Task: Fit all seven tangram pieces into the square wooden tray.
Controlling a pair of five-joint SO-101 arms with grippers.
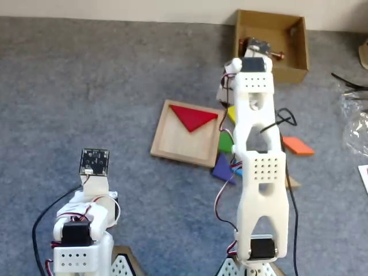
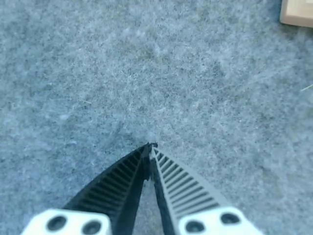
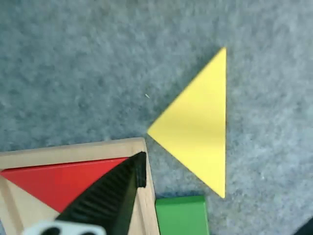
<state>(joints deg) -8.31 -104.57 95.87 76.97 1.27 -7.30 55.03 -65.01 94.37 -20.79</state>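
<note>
The square wooden tray [image 1: 172, 146] lies mid-table with a red triangle [image 1: 192, 117] in its far corner. In the right wrist view the tray corner [image 3: 139, 147] and red triangle [image 3: 58, 178] sit beside a yellow triangle [image 3: 198, 127] and a green piece [image 3: 181, 214] on the carpet. My right gripper [image 3: 222, 193] hangs open above the yellow triangle, one black finger [image 3: 122, 188] over the tray rim. Green [image 1: 225, 142], purple [image 1: 223, 167], light blue [image 1: 237, 170] and orange [image 1: 297, 145] pieces lie right of the tray, partly under the right arm [image 1: 261, 167]. My left gripper [image 2: 150, 147] is shut over bare carpet.
A cardboard box [image 1: 287, 54] with small items stands at the back right. Cables and a clear plastic bag [image 1: 353, 121] lie at the right edge. The left arm [image 1: 86, 221] sits near the front left, and grey carpet stretches across the left half.
</note>
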